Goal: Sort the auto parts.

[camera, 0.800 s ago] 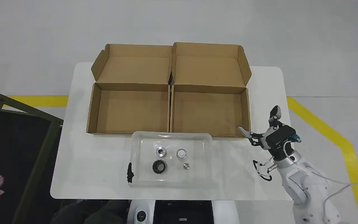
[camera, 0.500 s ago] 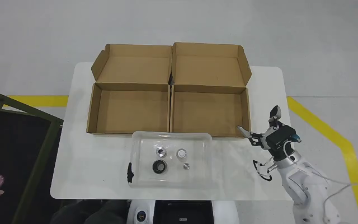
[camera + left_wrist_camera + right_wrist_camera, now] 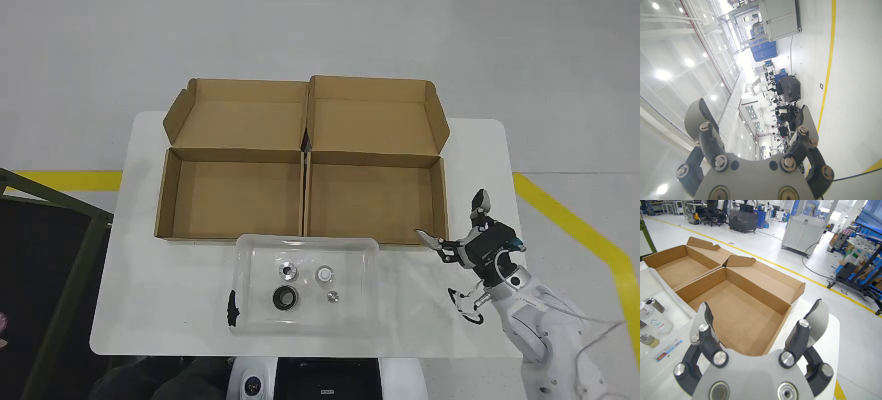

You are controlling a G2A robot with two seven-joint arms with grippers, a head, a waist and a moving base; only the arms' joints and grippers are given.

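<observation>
Sitting loose in a clear plastic tray (image 3: 243, 262), midway along the bench (image 3: 470, 160) edge nearest the robot: four small auto parts, none touching another. Standing on end in the row toward the boxes, long axes pointing straight up: a steel cylinder (image 3: 287, 270) with a dark bore in its top face, and to its right a white-capped bottle (image 3: 325, 272) with a pale labelled body. Lying flat in the row nearer the robot, hole facing up: a black ring (image 3: 286, 296). Sitting to the right of that: a small grey metal piece (image 3: 333, 295), too small for telling its direction. Standing just behind the tray, side by side, lids folding back toward the far edge: two brown cardboard boxes, the left box (image 3: 232, 200) and the right box (image 3: 372, 205), both showing bare cardboard floors. Hovering above the bench near the right box's near right corner: the right gripper (image 3: 452, 217), fingers spreading wide apart. Pointing up into the hall: the left gripper (image 3: 752, 105), fingers also standing apart.
</observation>
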